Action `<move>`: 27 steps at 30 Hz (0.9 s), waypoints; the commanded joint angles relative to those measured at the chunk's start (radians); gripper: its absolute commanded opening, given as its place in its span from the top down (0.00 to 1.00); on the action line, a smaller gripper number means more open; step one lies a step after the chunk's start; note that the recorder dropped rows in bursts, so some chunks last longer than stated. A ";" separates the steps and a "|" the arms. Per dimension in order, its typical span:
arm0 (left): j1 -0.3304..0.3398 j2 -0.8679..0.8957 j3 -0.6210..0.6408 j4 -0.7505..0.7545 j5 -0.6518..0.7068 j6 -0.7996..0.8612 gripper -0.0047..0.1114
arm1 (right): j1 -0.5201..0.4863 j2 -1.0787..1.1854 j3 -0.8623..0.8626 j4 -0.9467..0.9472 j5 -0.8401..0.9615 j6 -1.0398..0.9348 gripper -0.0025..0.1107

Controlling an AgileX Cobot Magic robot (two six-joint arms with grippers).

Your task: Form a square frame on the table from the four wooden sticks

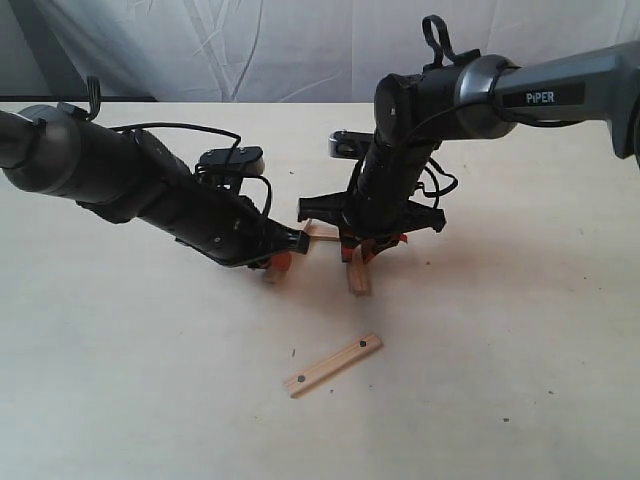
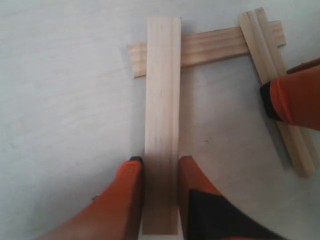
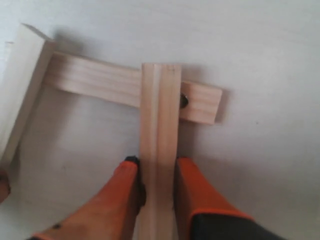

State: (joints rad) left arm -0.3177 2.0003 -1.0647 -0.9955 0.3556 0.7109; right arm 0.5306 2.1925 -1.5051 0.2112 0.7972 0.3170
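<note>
I read the PiPER lettering [image 1: 540,97] on the right arm [image 1: 470,92]. My left gripper [image 2: 161,170] pinches the first stick [image 2: 162,100] and my right gripper [image 3: 157,172] pinches the second stick [image 3: 160,110]. Both sticks overlap the third stick [image 3: 95,82]. The fourth stick [image 1: 333,364] lies apart on the table [image 1: 520,380].

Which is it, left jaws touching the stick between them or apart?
Touching. The left wrist view shows the jaws flush against both long edges of the stick, no gap.

Three sticks overlapped, one apart.
Left stick [image 2: 162,100] between left gripper [image 2: 161,162] fingers, far end atop cross stick [image 2: 215,46]; right stick [image 3: 160,100] same in right gripper [image 3: 157,162]; fourth stick [image 1: 333,365] on table [image 1: 120,400], clear of both.
</note>
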 commanded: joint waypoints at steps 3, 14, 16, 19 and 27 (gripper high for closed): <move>-0.006 0.001 0.000 -0.010 -0.009 -0.005 0.96 | -0.004 -0.002 0.005 -0.007 0.017 0.102 0.96; -0.006 0.001 0.000 -0.010 -0.009 -0.005 0.96 | -0.004 -0.002 0.005 -0.001 0.023 0.104 0.64; -0.006 0.001 0.000 -0.010 -0.009 -0.005 0.96 | -0.004 -0.002 0.005 0.001 0.028 0.104 0.64; -0.006 0.001 0.000 -0.010 -0.015 -0.005 0.96 | -0.004 -0.011 0.005 0.004 0.034 0.104 0.64; -0.006 0.001 0.000 -0.010 -0.019 -0.005 0.96 | -0.032 -0.097 0.005 -0.003 0.024 0.102 0.64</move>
State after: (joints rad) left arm -0.3177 2.0003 -1.0647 -0.9955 0.3450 0.7109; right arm 0.5215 2.1386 -1.5028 0.2150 0.8263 0.4202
